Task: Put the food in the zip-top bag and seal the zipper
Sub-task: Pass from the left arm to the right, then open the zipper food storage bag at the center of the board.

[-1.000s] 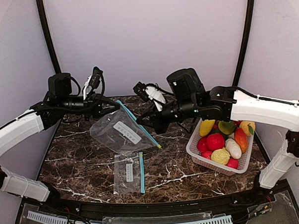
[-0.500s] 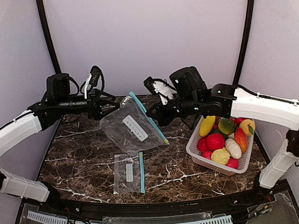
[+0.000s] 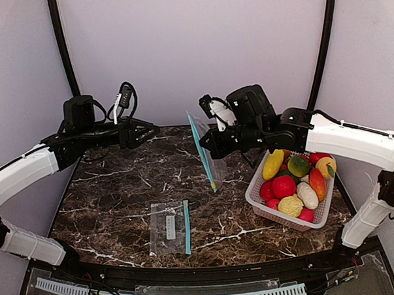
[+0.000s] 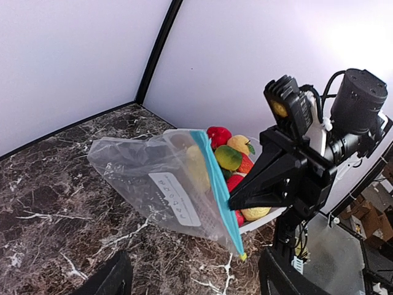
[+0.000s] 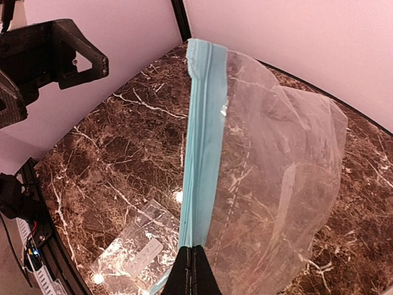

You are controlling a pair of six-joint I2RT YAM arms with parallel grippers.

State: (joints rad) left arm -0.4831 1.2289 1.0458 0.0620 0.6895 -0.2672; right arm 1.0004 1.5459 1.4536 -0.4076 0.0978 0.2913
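A clear zip-top bag [image 3: 208, 161] with a blue zipper hangs edge-on over the table, held only by my right gripper [image 3: 204, 140]. That gripper is shut on the zipper strip [image 5: 199, 178]; its fingertips [image 5: 195, 270] pinch the blue edge. My left gripper [image 3: 153, 130] stands open to the left of the bag, apart from it, with nothing between its fingers [image 4: 110, 279]. The left wrist view shows the bag [image 4: 153, 178] empty. The food [image 3: 291, 181], toy fruits and vegetables in red, yellow, green, orange and white, lies in the basket.
The white slotted basket [image 3: 270, 214] sits at the table's right side. A second, smaller zip-top bag [image 3: 169, 227] lies flat near the front middle. Black frame posts stand at the back corners.
My left gripper opened and let go of the bag. The right gripper moved back and to the right, and the bag swung from spread out between both grippers to hanging from the right one.
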